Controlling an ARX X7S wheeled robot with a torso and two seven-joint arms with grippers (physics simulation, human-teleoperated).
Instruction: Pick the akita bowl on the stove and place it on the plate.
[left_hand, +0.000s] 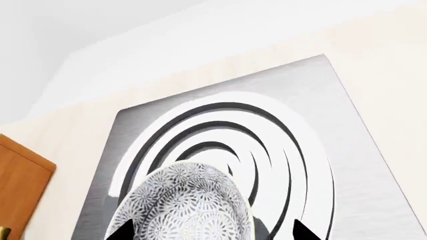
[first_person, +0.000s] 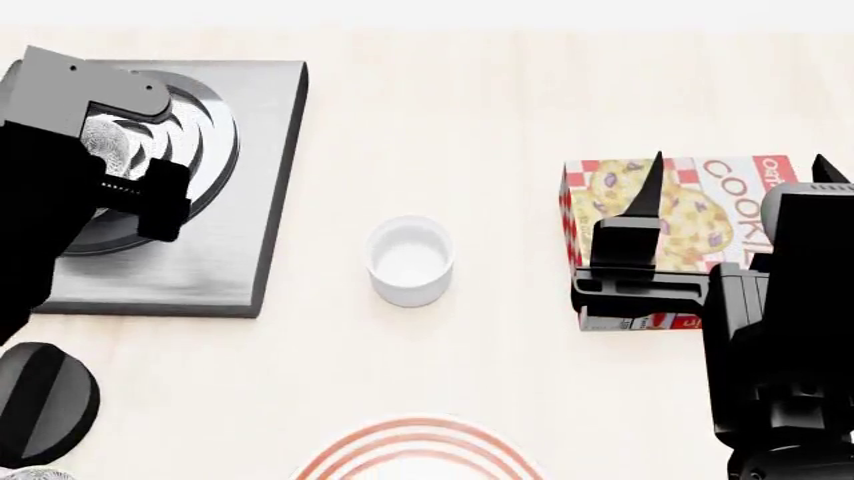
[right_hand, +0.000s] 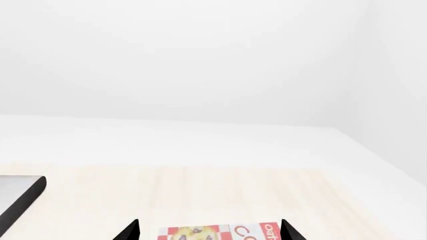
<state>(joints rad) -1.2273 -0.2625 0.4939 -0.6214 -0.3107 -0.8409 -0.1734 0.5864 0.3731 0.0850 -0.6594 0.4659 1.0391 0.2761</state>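
The akita bowl (left_hand: 190, 200), white with a dense grey-black pattern, sits on the ringed burner of the grey stove (left_hand: 363, 165). My left gripper (left_hand: 213, 234) is open and straddles the bowl. One fingertip is at the bowl's edge and the other stands well clear of it. In the head view the left arm covers most of the bowl (first_person: 110, 142) on the stove (first_person: 267, 180). The red-ringed plate (first_person: 420, 452) shows only its far rim at the near edge. My right gripper (first_person: 738, 168) is open and empty above the cookie box.
A plain white cup (first_person: 411, 260) stands mid-table between stove and cookie box. A cookie box (first_person: 667, 215) lies at the right under the right gripper. The black stove knob (first_person: 40, 400) is near left, with a second patterned bowl (first_person: 34, 473) just showing at the corner.
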